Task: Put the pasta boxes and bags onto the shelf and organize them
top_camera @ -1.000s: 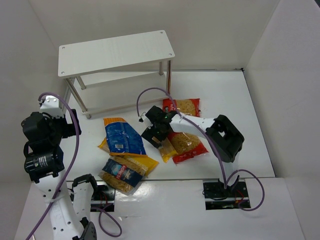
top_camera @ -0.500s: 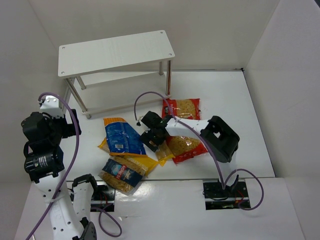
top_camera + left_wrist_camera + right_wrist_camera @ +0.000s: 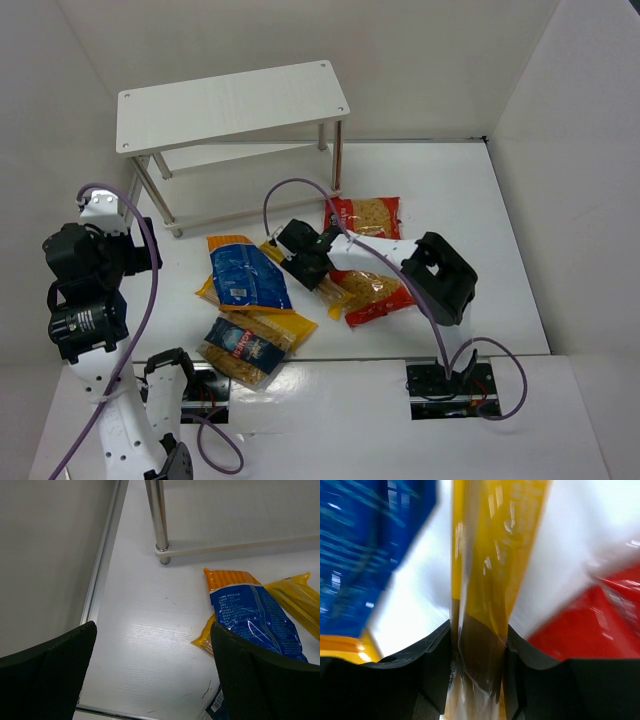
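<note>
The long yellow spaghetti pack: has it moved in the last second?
Yes. Clamped in the right gripper, the spaghetti pack has shifted left and farther from the arm bases, toward the shelf, which stayed put.

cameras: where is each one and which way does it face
top external: fixed above and behind the robot, looking down on the shelf and packs; left arm and right arm both show.
left wrist: on the left arm, facing down at a shelf leg and the blue-label pack; open left end effector at the bottom.
right wrist: on the right arm, close on the spaghetti pack pinched in the right end effector.
shared: top external and left wrist both show the blue-label pack.
</note>
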`<state>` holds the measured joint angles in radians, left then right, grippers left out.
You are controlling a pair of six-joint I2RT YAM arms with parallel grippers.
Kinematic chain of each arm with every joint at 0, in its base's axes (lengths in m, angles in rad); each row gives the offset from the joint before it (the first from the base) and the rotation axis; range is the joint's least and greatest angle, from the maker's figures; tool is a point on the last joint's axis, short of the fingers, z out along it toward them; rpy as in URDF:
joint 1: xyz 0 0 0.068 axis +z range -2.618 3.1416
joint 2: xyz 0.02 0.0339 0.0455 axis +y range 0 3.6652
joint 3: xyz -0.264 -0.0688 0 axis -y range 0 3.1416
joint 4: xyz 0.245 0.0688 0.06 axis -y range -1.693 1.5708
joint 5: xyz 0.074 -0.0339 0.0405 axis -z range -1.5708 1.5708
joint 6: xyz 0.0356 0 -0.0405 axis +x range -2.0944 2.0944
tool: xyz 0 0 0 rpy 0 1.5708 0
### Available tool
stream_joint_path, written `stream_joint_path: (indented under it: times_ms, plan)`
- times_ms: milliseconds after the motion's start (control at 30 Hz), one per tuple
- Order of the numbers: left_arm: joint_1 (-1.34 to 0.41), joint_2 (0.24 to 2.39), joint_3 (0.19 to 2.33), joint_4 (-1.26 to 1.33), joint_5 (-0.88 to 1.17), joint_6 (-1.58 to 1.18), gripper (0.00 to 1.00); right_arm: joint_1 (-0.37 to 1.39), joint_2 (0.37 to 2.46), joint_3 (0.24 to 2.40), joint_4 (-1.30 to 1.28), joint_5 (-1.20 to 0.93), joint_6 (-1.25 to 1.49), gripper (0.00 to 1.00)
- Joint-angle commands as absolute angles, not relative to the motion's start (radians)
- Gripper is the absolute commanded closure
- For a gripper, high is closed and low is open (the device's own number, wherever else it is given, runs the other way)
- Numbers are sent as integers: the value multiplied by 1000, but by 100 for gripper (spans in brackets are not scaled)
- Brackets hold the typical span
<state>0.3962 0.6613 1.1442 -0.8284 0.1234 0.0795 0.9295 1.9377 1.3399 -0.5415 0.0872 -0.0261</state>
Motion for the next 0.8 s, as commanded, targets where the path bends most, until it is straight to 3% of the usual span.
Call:
stream_joint_path:
  times_ms: [0, 367, 767]
  plan:
    - [400, 664, 1167, -790, 124, 97, 0, 893, 1767, 1374, -557, 228, -78, 100]
    - [400, 655, 1158, -781, 124, 115, 0, 786, 1554, 1425, -632, 190, -127, 100]
    - [400, 627, 1147, -781, 126, 115, 0, 700, 1457, 1486, -630, 94, -137, 100]
